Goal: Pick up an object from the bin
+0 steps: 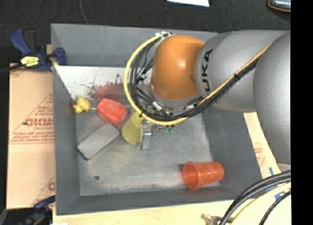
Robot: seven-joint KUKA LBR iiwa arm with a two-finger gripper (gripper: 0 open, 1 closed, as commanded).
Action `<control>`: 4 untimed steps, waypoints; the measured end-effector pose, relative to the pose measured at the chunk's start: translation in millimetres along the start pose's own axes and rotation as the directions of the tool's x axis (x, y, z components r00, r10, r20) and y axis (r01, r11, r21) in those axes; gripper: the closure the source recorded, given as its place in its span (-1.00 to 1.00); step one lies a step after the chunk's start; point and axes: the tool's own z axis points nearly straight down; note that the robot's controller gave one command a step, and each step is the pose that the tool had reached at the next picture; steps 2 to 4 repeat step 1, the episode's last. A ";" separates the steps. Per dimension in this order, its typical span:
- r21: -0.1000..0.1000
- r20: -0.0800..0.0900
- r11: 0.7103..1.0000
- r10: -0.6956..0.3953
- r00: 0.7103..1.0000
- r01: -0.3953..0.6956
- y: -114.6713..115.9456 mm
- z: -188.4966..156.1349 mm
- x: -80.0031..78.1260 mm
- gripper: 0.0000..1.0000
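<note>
Jaws: can't tell if released or clenched, they're mostly hidden from this angle, and nothing is visibly between them. Camera view: gripper (145, 140) hangs low in the bin (146, 172), its tip just beside the right edge of a yellow cup (129, 130) or cup-like round piece, near the bin's middle; touching or not, unclear. Taking that yellow cup as the likely target and as reference point. My read: thin plastic, light, fairly stiff, smooth, so it could slip or roll off if nudged. Best hold is probably across the rim with one wall pinched, or straddling the body if it lies on its side. Just up-left of it, a red lump (111, 111), about touching. Left and slightly below, a flat grey block (98, 141) lying slanted. Further left, past the red lump, a small yellow duck (81, 105). Well apart to the lower right, an orange cup (202, 174) on its side, mouth pointing left, nothing seen inside. Yellow cup's contents: can't tell.
</note>
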 end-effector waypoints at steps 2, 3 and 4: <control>0.003 -0.016 1.000 0.025 1.000 -0.025 -14.4 -91.2 -7.2 1.00; 0.003 -0.016 1.000 0.025 1.000 -0.025 -14.4 -91.2 -7.2 1.00; 0.003 -0.016 1.000 0.025 1.000 -0.025 -14.4 -91.2 -7.2 1.00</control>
